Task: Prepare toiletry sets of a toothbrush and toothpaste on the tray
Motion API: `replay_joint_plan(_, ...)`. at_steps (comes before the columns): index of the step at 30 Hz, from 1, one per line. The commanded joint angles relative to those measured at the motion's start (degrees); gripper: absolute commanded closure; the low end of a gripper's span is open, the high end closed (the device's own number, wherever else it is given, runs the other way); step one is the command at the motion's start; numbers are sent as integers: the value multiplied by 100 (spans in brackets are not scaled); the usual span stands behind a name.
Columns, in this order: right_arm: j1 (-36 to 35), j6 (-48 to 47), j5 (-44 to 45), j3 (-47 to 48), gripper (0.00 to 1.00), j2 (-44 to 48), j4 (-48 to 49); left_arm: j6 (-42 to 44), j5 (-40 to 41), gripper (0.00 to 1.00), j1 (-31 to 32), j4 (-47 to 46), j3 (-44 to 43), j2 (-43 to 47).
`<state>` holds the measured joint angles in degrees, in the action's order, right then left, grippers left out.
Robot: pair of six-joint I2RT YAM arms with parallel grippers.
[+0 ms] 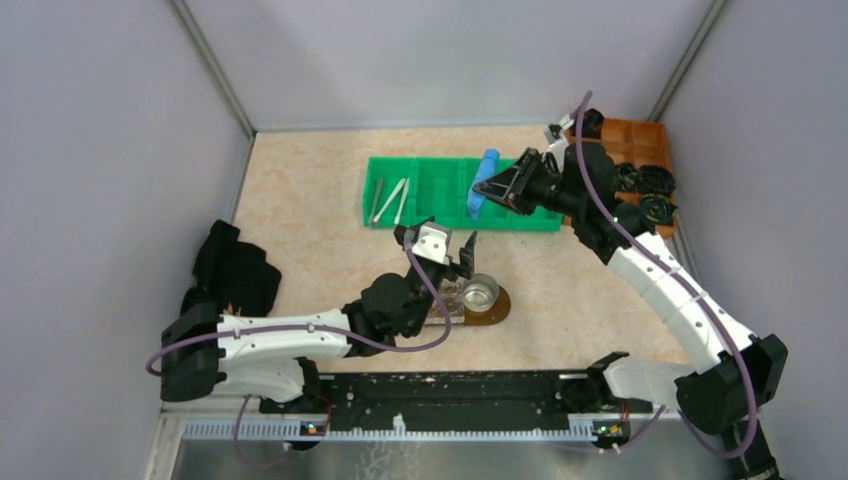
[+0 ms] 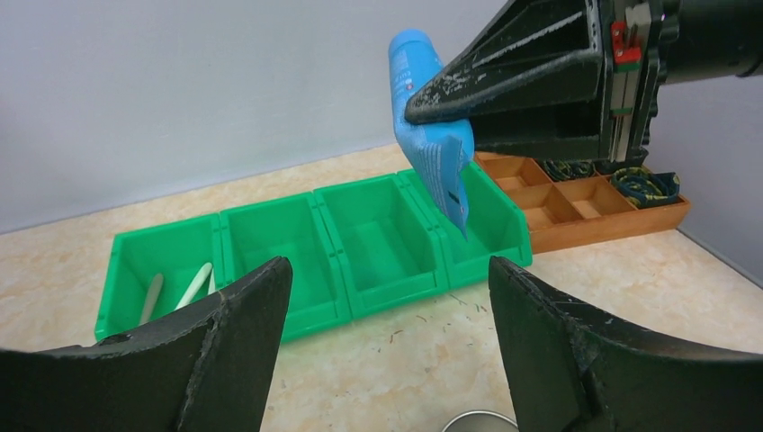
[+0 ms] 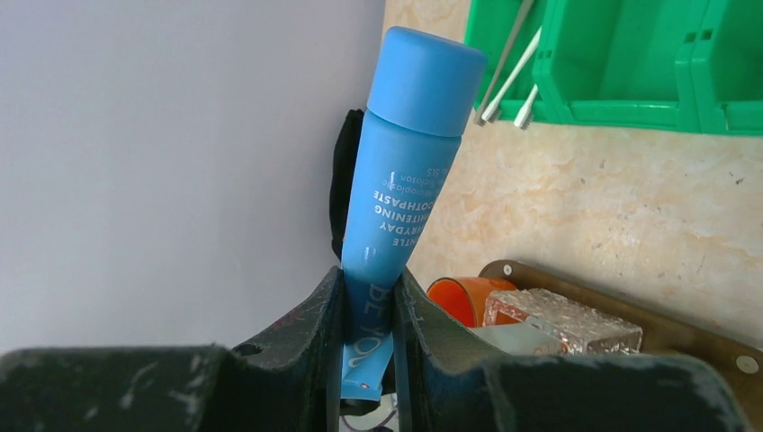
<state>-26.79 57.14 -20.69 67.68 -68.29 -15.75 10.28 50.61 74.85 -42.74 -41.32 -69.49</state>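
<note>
R hand: clamped tight on the blue tube. Grip is on the flat crimped end, cap pointing away from the hand. Wrist view reads "toothpaste" on the tube. The tube is off the surface, up over the right half of the green bin, not touching it.

L hand: spread wide, nothing between its fingers. You've got it hanging just over the tray, pointing toward the bin and the R hand. The two hands are near each other, not touching.

Tray: lies on the surface directly under the L hand, its rounded right end sticking out past the hand. On it are a metal cup, a clear faceted box and an orange cup, all close together.

Sticks: a few, white and grey, lying loose in the bin's end compartment, ahead and left of the L hand, well apart from the R hand.

Orange box: just beside the bin's right end, behind the R hand. Dark coiled bits in some compartments; can't tell what they are.
</note>
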Motion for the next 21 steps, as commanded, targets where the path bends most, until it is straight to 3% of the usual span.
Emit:
replay_joint_plan(1, -24, 22, -63, -214, 95, 308, 239, 132, -124, 15, -14, -500, -163, -47)
replay_joint_plan(15, -331, 86, 12, -353, 95, 410, 353, 141, -175, 19, -41, -701, -247, -256)
replay_joint_plan(21, -479, 113, 77, -253, 95, 396, 377, 83, -174, 26, -44, -680, -254, -309)
